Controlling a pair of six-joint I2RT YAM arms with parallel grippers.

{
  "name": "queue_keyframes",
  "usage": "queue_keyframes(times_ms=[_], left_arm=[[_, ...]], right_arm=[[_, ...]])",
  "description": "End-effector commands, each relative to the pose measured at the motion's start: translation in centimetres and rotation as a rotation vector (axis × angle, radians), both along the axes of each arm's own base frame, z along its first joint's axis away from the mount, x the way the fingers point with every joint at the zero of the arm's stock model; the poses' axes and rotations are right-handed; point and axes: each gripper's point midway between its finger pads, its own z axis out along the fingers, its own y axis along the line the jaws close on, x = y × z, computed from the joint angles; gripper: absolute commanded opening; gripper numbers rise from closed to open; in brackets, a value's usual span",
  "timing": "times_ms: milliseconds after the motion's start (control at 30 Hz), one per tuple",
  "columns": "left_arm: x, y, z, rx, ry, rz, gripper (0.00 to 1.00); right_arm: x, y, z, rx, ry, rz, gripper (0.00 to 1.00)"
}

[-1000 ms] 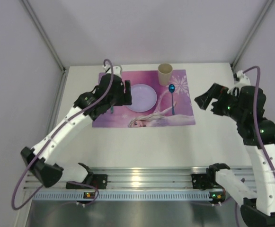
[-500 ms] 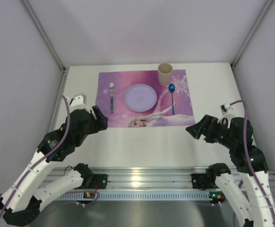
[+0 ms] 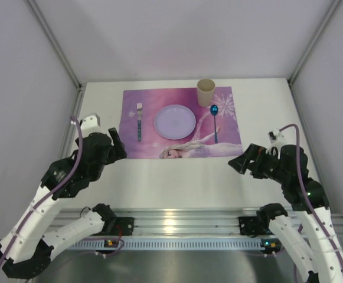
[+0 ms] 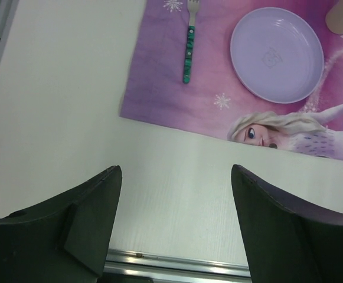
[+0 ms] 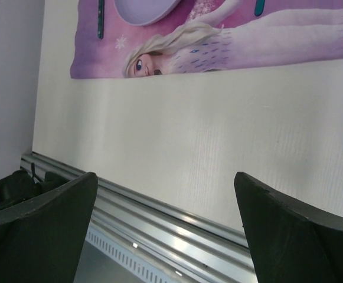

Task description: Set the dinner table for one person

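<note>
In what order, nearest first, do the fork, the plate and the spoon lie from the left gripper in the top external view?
1. fork, on the left part of the placemat, closest to the left gripper.
2. plate, in the middle of the placemat.
3. spoon, right of the plate, farthest.

I see plain pale lilac walls [image 3: 183, 35] on three sides, with slim metal corner posts [image 3: 53, 40]. A ribbed aluminium rail [image 3: 177, 227] runs nearest me; the light seems soft.
</note>
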Motion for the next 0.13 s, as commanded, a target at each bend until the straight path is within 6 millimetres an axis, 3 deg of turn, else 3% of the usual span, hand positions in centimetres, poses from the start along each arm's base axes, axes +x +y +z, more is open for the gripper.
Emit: queue_keyframes(times_ms=[0, 100], left_arm=[[1.4, 1.0, 1.0, 0.109, -0.027, 0.043, 0.8], [3.0, 1.0, 1.6, 0.163, -0.091, 0.056, 0.82]], right_arm=[[0.5, 0.0, 1.4, -0.023, -0.076, 0.018, 1.0], [0.5, -0.5, 1.4, -0.056, -0.072, 0.007, 1.0]])
